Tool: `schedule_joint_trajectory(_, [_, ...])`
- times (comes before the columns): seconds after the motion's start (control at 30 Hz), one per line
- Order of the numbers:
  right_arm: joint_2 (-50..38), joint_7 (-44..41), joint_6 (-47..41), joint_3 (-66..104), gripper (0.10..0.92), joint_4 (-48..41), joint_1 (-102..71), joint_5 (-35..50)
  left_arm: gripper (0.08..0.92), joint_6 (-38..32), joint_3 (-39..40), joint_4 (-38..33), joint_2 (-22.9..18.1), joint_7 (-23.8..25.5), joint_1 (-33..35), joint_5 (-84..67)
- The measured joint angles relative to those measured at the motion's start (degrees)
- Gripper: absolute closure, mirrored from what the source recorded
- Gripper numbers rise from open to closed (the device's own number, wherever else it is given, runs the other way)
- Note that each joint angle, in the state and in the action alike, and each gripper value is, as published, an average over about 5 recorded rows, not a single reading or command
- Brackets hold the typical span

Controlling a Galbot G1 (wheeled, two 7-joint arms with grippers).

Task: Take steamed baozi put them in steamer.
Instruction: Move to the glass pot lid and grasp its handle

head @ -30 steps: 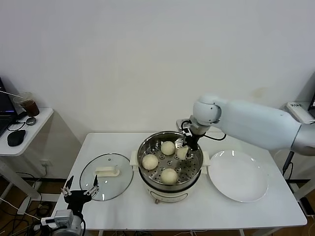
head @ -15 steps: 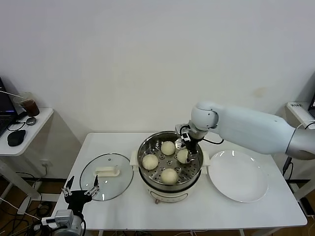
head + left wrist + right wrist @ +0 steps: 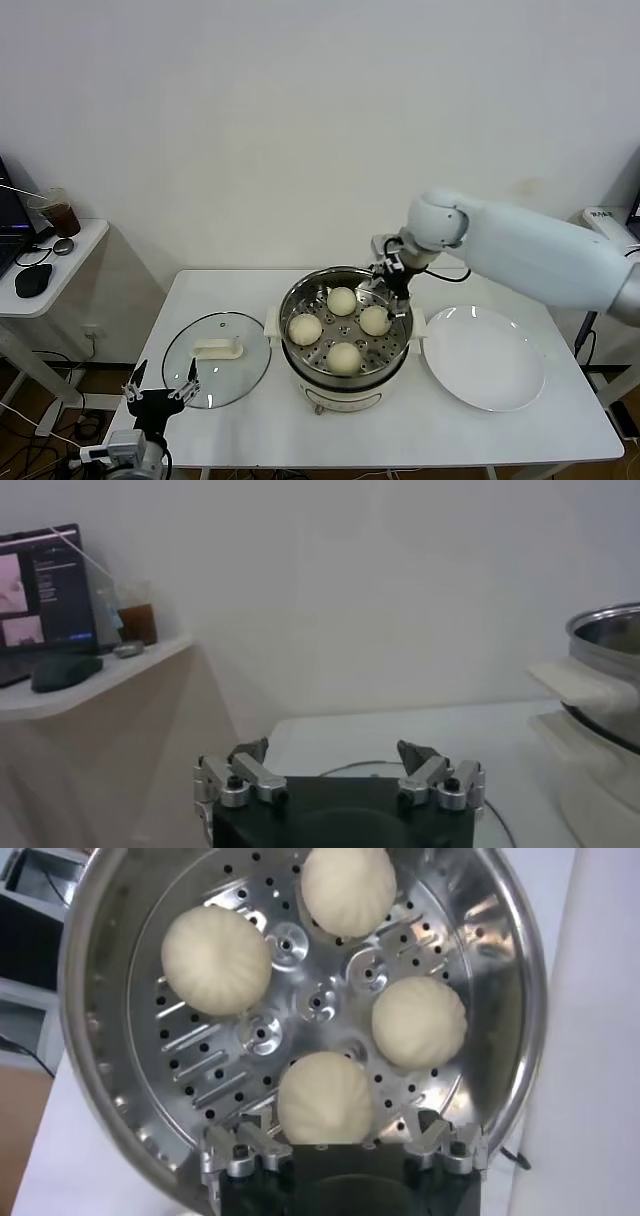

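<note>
Overhead, the right gripper [image 3: 343, 1146] hovers with fingers [image 3: 232, 1149] spread wide and empty, just above the nearest of four baozi [image 3: 325, 1098] lying apart on the perforated tray of the steamer [image 3: 345, 330]. Only the right wrist view shows each bun's pleated top facing up; round, they have no long axis. Raised beside the glass lid [image 3: 216, 358], the left gripper [image 3: 340, 780] waits, fingers [image 3: 236, 774] wide apart, empty, while the white plate [image 3: 485, 358] lies on the desk [image 3: 250, 425].
</note>
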Motion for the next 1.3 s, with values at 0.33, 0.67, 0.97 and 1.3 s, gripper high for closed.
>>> schedule_joint_trajectory(0.33, [-8.3, 11.9, 3.6, 18.5, 0.203, 2.6, -8.7, 8.8, 0.177, -1.4, -0.2, -0.6, -1.0, -0.5, 0.8, -1.4])
schedule_joint_trajectory(0.67, [-10.8, 31.7, 8.7, 52.9, 0.203, 8.1, -37.1, 14.3, 0.177, -4.8, 0.8, -1.0, -1.8, -2.0, 2.0, -2.5])
schedule_joint_trajectory(0.97, [-0.3, 48.3, 14.9, 82.2, 0.203, 12.9, -64.4, 16.2, 0.177, -8.5, 0.4, -0.7, -1.1, -3.1, 1.4, -1.7])
schedule_joint_trajectory(1.3, [13.1, 59.2, 17.1, 98.3, 0.203, 17.5, -86.8, 14.6, 0.177, -13.5, -0.3, 4.3, 1.9, -5.6, -1.3, 9.2])
